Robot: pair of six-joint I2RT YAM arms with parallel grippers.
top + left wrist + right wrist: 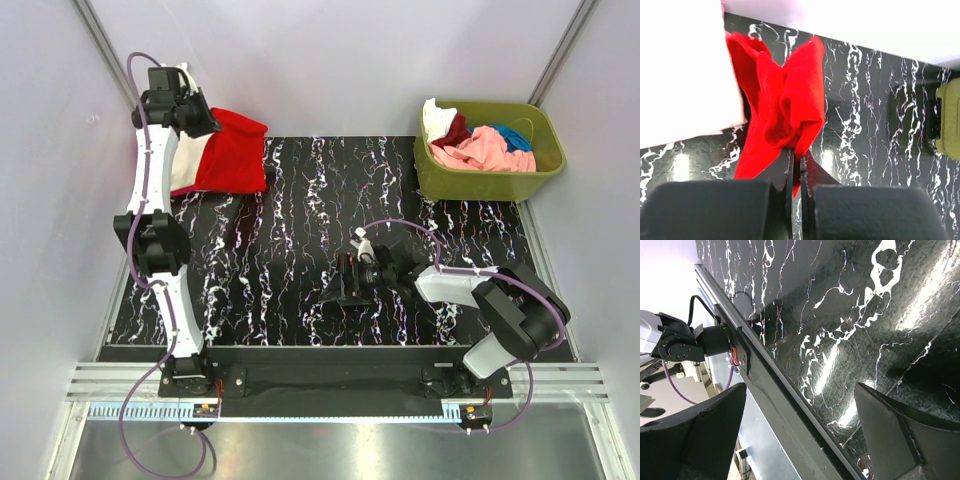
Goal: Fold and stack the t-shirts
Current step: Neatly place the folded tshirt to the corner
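The left gripper (pixel 795 164) is pinched nearly shut on a bunched fold of one bright red t-shirt (pixel 785 100), with only a thin slit between its two flat black fingers. The cloth is soft and matte and gathers into deep creases above the grip. From above, this shirt lies at the far left corner of the table (pixel 300 230), partly over one white cloth (pixel 187 165) that lies flat and smooth with straight folded edges. The tabletop is glossy black, veined with white like marble.

The right gripper (pixel 800 390) stands wide open and holds nothing. Its two wedge-shaped dark fingers are spread over bare table near the front rail, well apart from the red shirt.

One olive-green plastic bin (pixel 480 186), rectangular with rounded corners, sits at the far right corner. In it lies a crumpled heap in four colours:
- one cream-white piece (pixel 436 116)
- one dark red (pixel 458 130)
- one pink (pixel 485 150)
- one teal (pixel 516 135)

A purple cable (pixel 137 180) runs along each of the two arms.
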